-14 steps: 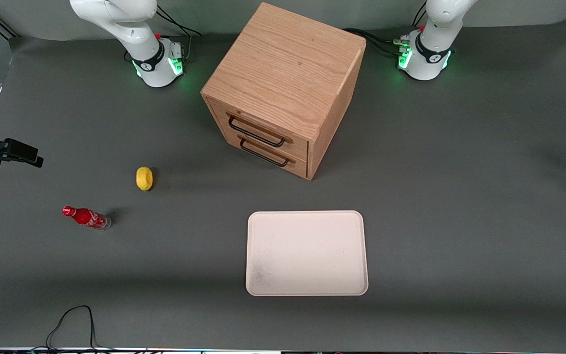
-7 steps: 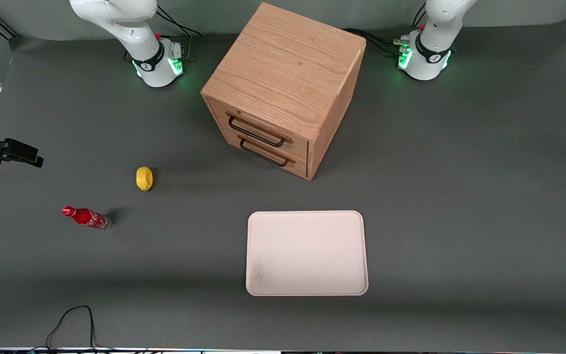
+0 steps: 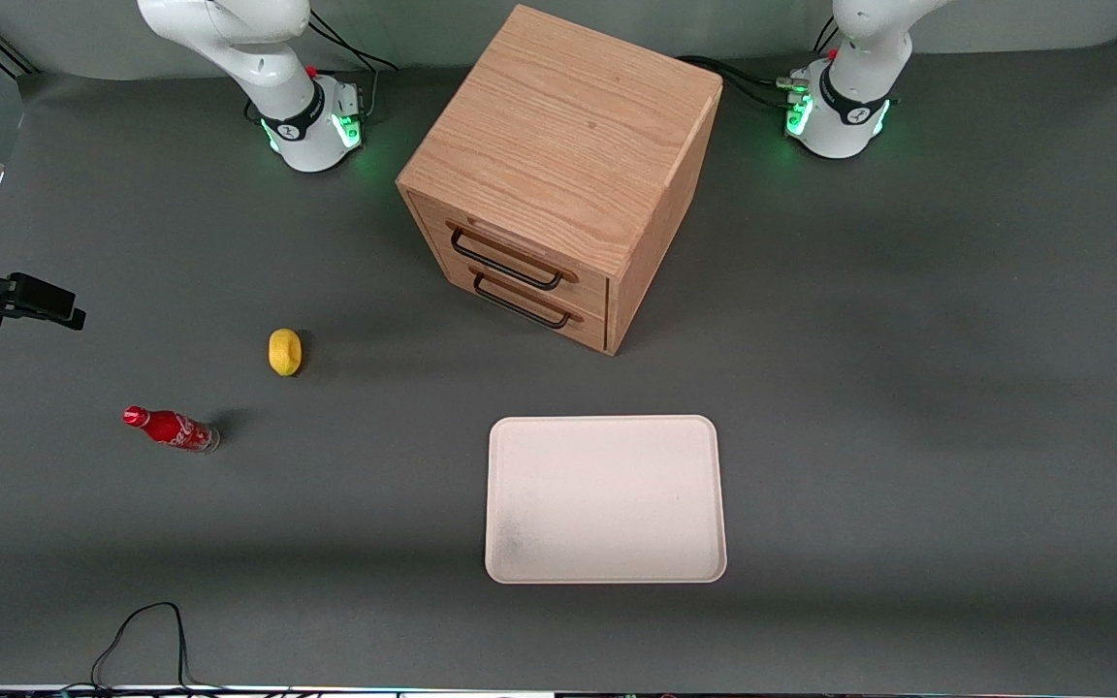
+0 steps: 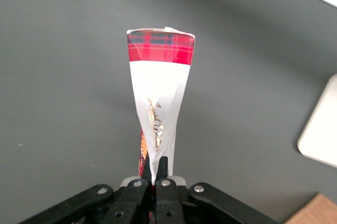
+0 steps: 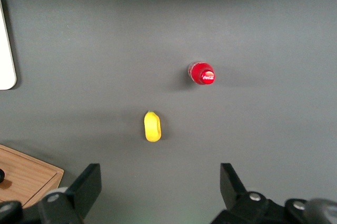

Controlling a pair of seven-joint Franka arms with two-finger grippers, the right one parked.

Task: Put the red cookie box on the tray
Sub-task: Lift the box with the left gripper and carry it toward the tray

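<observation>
Front view: the tray (image 3: 605, 499) is seen bare in front of the wooden drawer cabinet (image 3: 558, 174), so placement is judged still to be done. Wrist view: the red cookie box (image 4: 158, 108) is held aloft, pinched by its end between the gripper (image 4: 156, 174) fingers, well away from the tray.

Matt grey worktop (image 3: 908, 485); grained wooden cabinet (image 3: 558, 126); smooth matt tray (image 3: 605, 499); cardboard box (image 4: 159, 92) clamped in black gripper (image 4: 156, 174).
</observation>
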